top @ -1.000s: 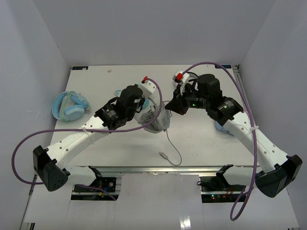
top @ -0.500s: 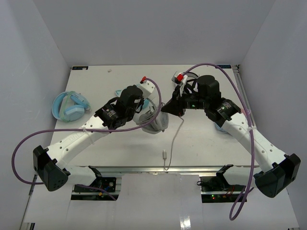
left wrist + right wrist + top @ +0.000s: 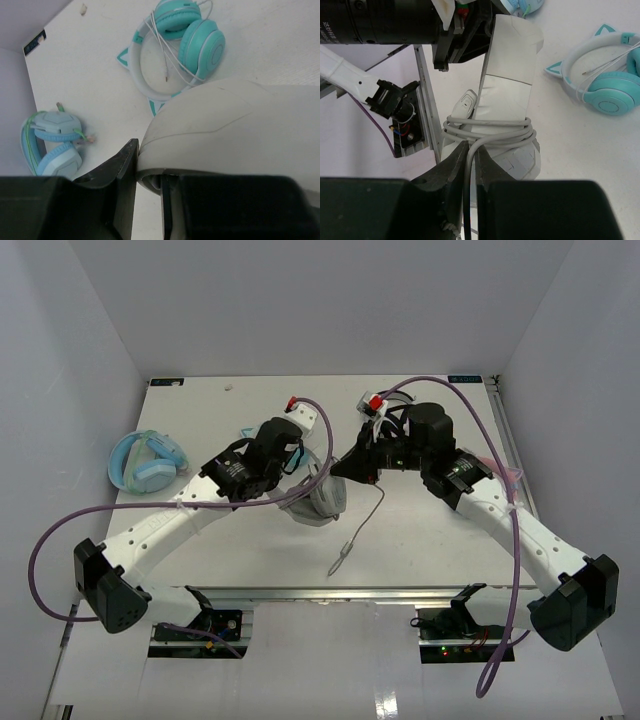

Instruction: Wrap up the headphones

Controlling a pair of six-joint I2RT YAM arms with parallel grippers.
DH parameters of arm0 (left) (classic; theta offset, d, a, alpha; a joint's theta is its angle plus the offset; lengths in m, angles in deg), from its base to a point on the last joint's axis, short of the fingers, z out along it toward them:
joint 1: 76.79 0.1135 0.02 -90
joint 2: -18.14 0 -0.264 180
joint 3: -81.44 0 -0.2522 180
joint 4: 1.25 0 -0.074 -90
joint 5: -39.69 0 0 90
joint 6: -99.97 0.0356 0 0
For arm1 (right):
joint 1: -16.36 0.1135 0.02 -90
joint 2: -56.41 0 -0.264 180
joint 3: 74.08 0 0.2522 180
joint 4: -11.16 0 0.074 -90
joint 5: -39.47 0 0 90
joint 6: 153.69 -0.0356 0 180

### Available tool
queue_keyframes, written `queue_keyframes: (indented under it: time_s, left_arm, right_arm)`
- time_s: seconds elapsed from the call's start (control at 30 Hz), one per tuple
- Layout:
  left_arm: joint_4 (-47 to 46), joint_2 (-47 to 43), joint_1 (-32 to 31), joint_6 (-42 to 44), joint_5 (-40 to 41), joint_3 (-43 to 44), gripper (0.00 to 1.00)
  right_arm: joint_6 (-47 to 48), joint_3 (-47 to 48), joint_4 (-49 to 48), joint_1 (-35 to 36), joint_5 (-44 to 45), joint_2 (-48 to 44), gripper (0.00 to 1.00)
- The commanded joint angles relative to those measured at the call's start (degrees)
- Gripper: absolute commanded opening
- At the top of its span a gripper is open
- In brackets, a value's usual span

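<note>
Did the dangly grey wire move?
Yes. The cable's slack has pulled away from the table's front edge, up toward the headphones.

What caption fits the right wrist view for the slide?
Right gripper pinches the grey cable coiled around the light grey headphones; teal cat-ear headphones lie beyond.

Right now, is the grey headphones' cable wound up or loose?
Partly wound. Several turns of cable circle the headband; the rest trails loose to its plug.
</note>
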Motion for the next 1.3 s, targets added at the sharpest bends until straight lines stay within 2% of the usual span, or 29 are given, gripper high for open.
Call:
queue_keyframes:
  time_s: [0.0, 0.33, 0.5, 0.67, 1.03, 1.27]
  left_arm:
    - [2.3, 2.0, 0.4, -12.0, 2.3, 6.8, 0.00]
    - [5.7, 5.0, 0.5, -16.7, 2.4, 9.1, 0.00]
    - [5.8, 5.1, 0.4, -16.1, 5.9, 8.3, 0.00]
    - [7.1, 5.3, 0.5, -19.0, 6.7, 9.8, 0.00]
    - [14.8, 9.6, 0.5, -28.9, 5.5, 14.8, 0.00]
    - [15.5, 8.4, 0.6, -32.5, 0.7, 16.4, 0.00]
  right_arm:
    - [-4.7, -2.2, -6.8, 0.9, -3.6, -1.6, 0.16]
    - [-6.1, -2.0, -6.7, 1.7, -1.8, -0.2, 0.17]
    - [-7.2, -1.3, -6.7, 1.8, -1.3, -1.1, 0.17]
    - [-8.5, -1.5, -6.8, 3.2, 0.7, -1.7, 0.17]
    - [-9.4, -3.6, -10.2, 11.6, 11.2, -0.3, 0.18]
    - [-8.9, -7.5, -11.2, 16.5, 24.6, -0.4, 0.13]
